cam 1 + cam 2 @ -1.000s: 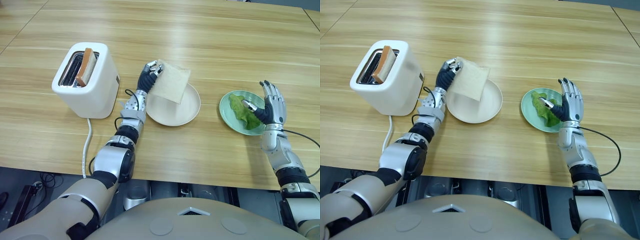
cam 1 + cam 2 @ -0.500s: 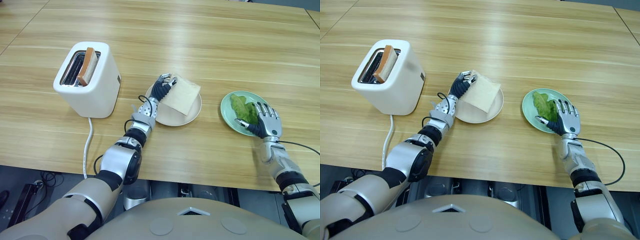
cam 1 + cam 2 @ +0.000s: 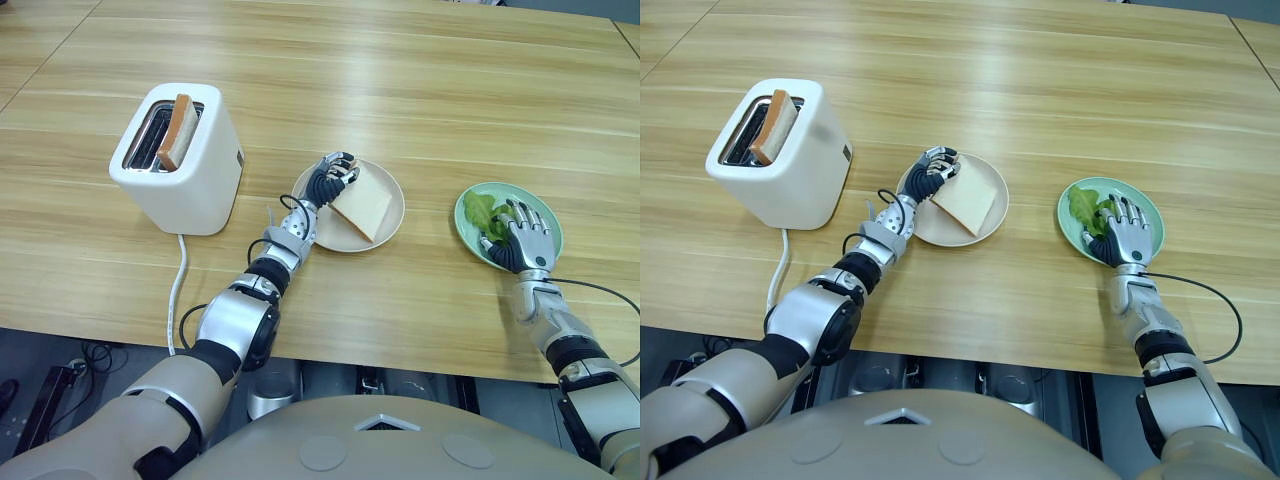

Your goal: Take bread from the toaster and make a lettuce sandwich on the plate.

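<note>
1. The left hand (image 3: 330, 181) is letting go of the bread slice (image 3: 366, 201) at its edge, on the plate (image 3: 330, 236) at centre; likely light and crumbly.
2. The right hand (image 3: 521, 236) is covering limp lettuce (image 3: 481, 211) at right; I cannot tell its grasp.

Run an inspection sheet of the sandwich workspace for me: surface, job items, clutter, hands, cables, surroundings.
Surface: wooden table, bare around the items.
Job's things: white toaster on the left with one toast slice standing in a slot; bread slice lying on the beige plate; lettuce on the green plate.
Clutter: nothing seen.
Hands: left hand curled on the bread slice's far corner; right hand lies over the lettuce, grasp unclear.
Cables: white cord runs from the toaster over the table's front edge; black cable lies beside the right forearm.
Surroundings: dark floor below the table's front edge.
</note>
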